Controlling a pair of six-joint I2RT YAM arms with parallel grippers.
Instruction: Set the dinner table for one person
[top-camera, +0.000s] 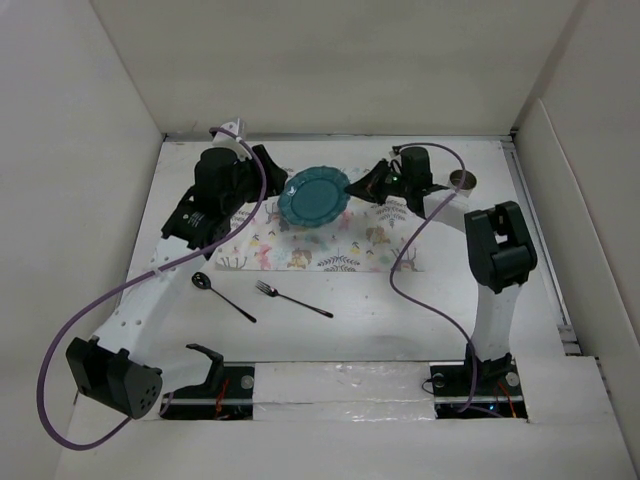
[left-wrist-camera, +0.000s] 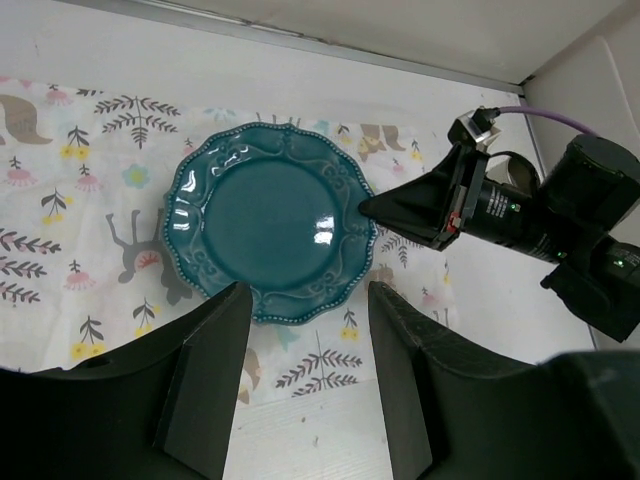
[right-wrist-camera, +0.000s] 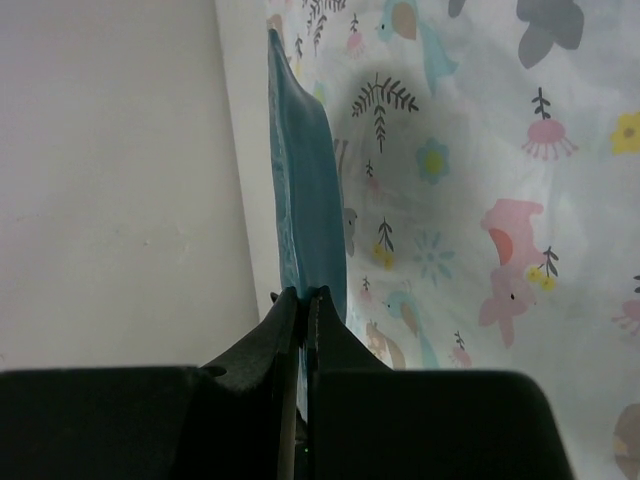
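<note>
Now the white bench (top-camera: 400, 310) fills the space in front of both arms, and everything sits on it. A flowery mat (top-camera: 372, 248) lies at its far side, with a teal plate (left-wrist-camera: 270, 215) tipped up over it. The left end effector (left-wrist-camera: 303, 330) hangs over the plate's near edge, fingers half open, holding nothing. The right end effector (left-wrist-camera: 366, 208) is closed tight on the plate's right rim. A spoon (top-camera: 222, 296) and fork (top-camera: 292, 299) lie off the mat, nearer the arms.
</note>
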